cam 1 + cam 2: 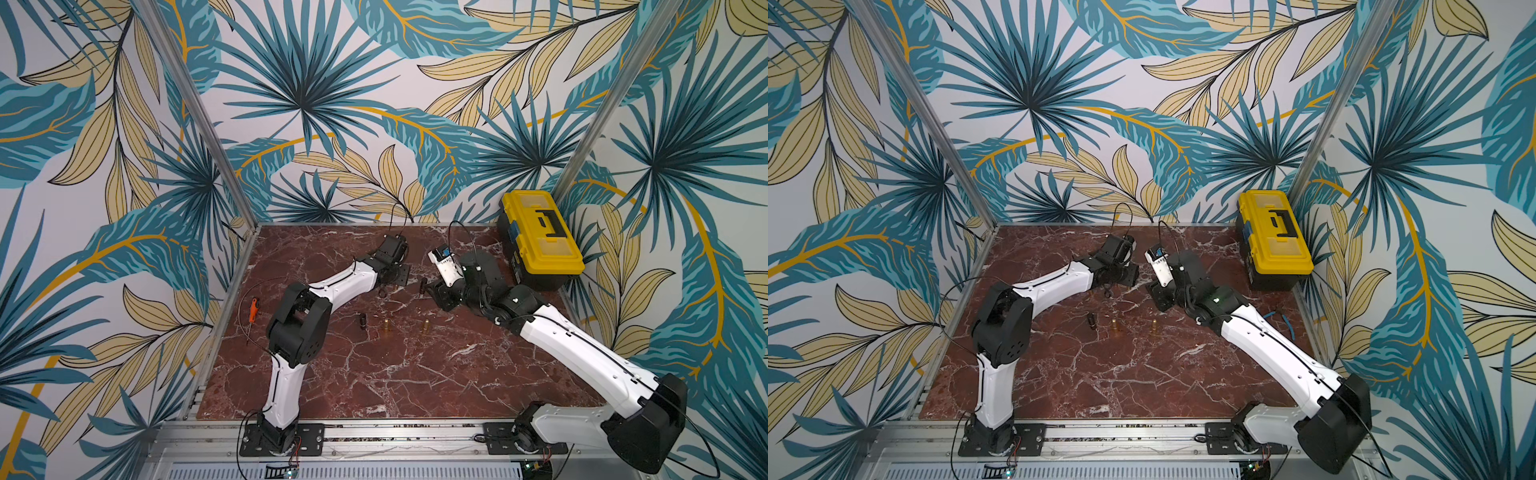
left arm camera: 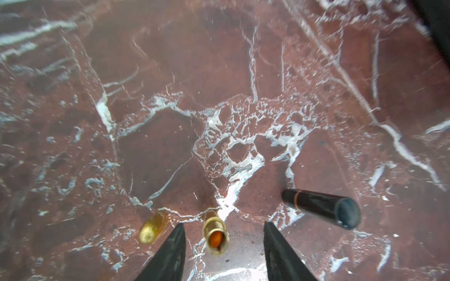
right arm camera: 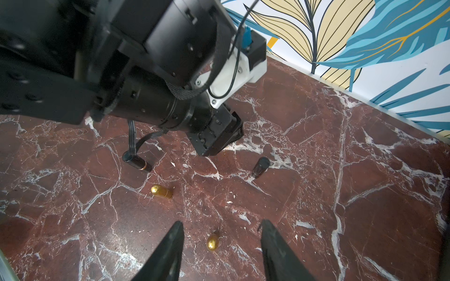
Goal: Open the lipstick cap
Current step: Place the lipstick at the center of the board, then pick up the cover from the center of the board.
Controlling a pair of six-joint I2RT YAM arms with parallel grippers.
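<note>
A gold lipstick tube (image 2: 215,237) stands on the marble with its orange stick showing. It stands in the gap between the fingers of my left gripper (image 2: 224,226), which is open and touches nothing. A rounded gold piece (image 2: 152,230) sits beside it. A black lipstick (image 2: 321,209) with a gold ring stands upright, capped. In both top views these sit in a row: the black lipstick (image 1: 363,321), the gold tube (image 1: 386,326) and the gold piece (image 1: 426,326). My right gripper (image 3: 221,225) is open above the gold piece (image 3: 212,242).
A dark cylinder (image 3: 260,166) stands upright near the left gripper's fingers (image 3: 233,138). A yellow and black toolbox (image 1: 538,237) sits at the back right corner. An orange-handled tool (image 1: 253,309) lies by the left edge.
</note>
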